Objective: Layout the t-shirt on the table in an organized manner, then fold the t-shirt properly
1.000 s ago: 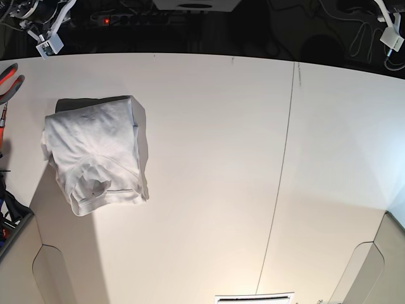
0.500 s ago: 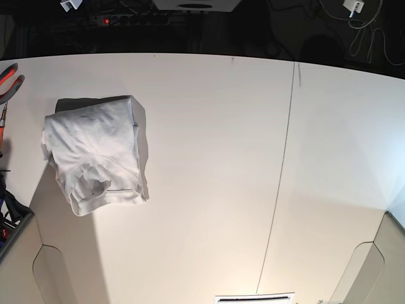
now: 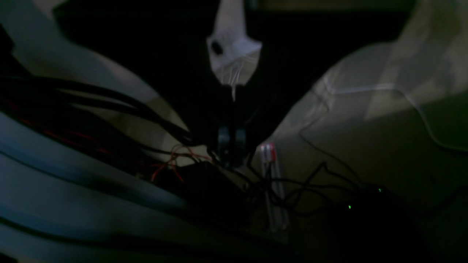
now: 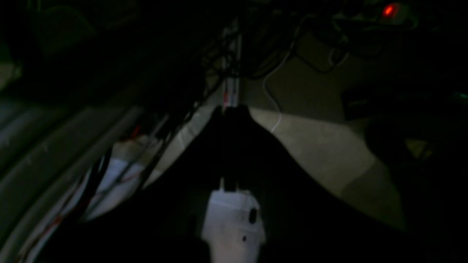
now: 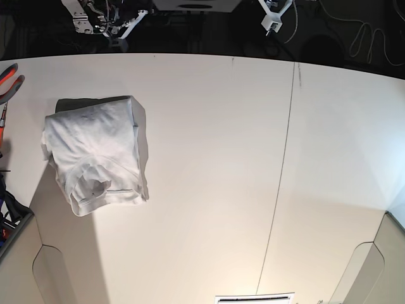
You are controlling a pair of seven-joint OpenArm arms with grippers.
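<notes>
The white t-shirt (image 5: 95,152) lies folded into a compact, wrinkled bundle on the left part of the off-white table (image 5: 215,164), with its collar (image 5: 96,185) toward the near side. Both arms are pulled back behind the table's far edge, away from the shirt. Part of the right arm (image 5: 106,20) and part of the left arm (image 5: 274,18) show at the top of the base view. In the dim left wrist view my left gripper (image 3: 231,146) looks shut and empty. In the dark right wrist view my right gripper (image 4: 231,109) looks shut and empty.
Orange-handled pliers (image 5: 9,79) lie at the table's left edge. A thin dark seam (image 5: 281,177) crosses the table. Rounded cut-outs (image 5: 54,272) (image 5: 366,272) mark the near edge. Cables and a power strip with a red light (image 4: 389,10) lie behind the table.
The arm parts at the top of the base view have moved from the far corners inward along the back edge. The t-shirt has not moved.
</notes>
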